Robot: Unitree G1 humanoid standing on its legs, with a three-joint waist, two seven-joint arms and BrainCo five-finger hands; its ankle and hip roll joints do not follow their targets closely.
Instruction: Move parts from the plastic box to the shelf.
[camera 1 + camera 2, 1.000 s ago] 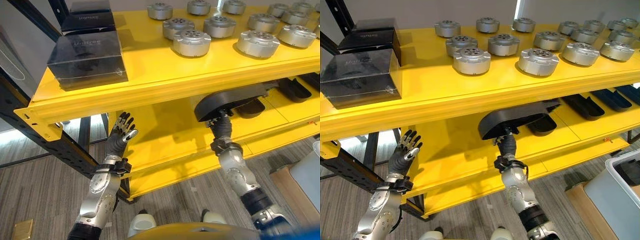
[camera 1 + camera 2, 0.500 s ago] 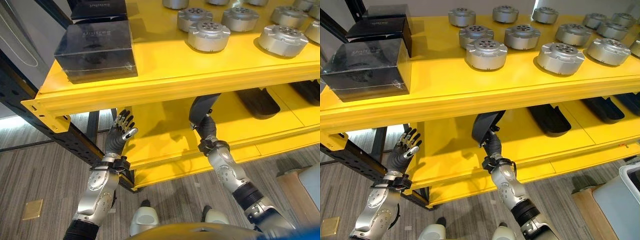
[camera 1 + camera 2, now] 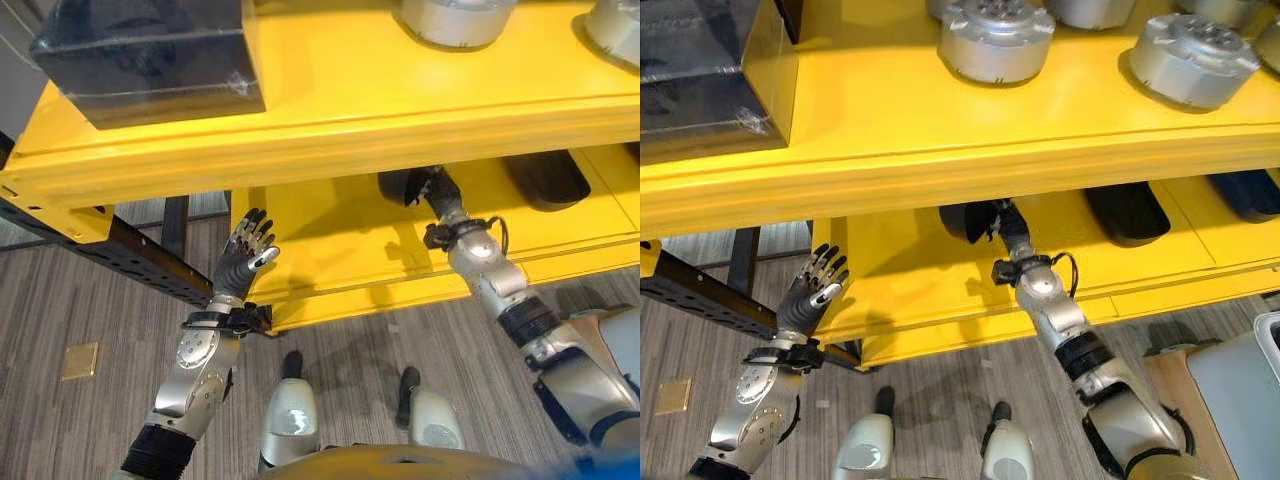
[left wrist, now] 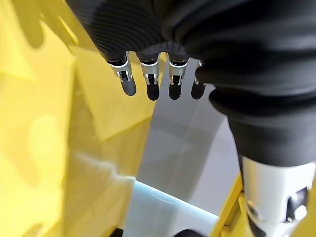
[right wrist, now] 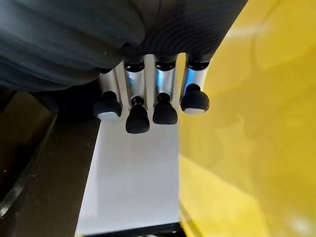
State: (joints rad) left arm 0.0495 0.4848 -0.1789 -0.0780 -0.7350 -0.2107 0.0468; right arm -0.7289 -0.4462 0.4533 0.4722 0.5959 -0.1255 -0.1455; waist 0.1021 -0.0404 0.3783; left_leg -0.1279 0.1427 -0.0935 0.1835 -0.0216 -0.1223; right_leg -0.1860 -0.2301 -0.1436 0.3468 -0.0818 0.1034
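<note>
Yellow shelf is viewed closer than a second ago. Left eye view: the black part has been carried deep onto the lower tier by the right hand, grasp undeterminable. Left wrist view: the left hand is relaxed, empty.

The shelf is glossy yellow painted metal. The round parts are matt silver metal. The box at its left edge is dark glossy plastic.
</note>
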